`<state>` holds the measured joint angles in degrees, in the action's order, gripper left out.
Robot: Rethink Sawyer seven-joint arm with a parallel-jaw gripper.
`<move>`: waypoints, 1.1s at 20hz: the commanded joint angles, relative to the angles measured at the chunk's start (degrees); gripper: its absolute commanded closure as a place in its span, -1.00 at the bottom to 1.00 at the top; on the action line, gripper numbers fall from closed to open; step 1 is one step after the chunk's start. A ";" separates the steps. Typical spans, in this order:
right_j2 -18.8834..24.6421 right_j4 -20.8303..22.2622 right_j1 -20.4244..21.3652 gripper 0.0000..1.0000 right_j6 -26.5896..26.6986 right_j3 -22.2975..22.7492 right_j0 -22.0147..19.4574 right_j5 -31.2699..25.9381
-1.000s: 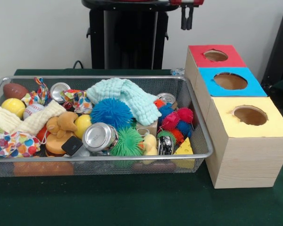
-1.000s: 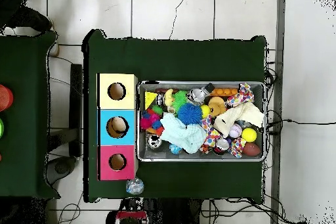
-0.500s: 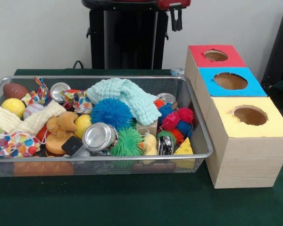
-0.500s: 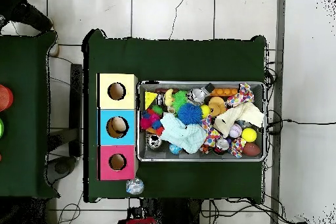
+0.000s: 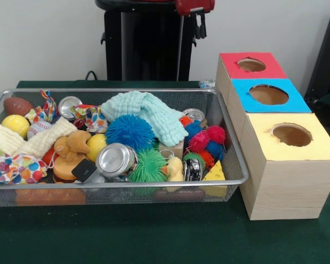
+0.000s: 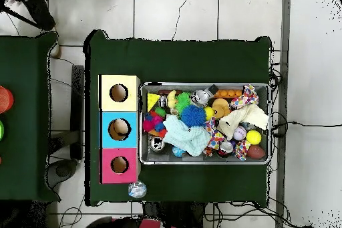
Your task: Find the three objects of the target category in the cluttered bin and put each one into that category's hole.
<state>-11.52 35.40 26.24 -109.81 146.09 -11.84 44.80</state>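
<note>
Green surface [image 5: 154,236] carries the bin [image 5: 234,143]; the tool [image 5: 198,25], top centre, whose state I cannot tell, should first seek bottles under the clutter.

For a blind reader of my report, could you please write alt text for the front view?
A wire mesh bin full of toys, cans and cloths sits on a green table, beside three wooden boxes with red, blue and yellow holed tops. The robot's gripper hangs high behind, touching nothing.
</note>
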 commanded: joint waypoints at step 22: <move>27.58 -4.51 -3.07 1.00 -14.56 -2.44 1.96 -6.86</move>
<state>7.69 25.64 31.08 -109.86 150.87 -3.98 36.81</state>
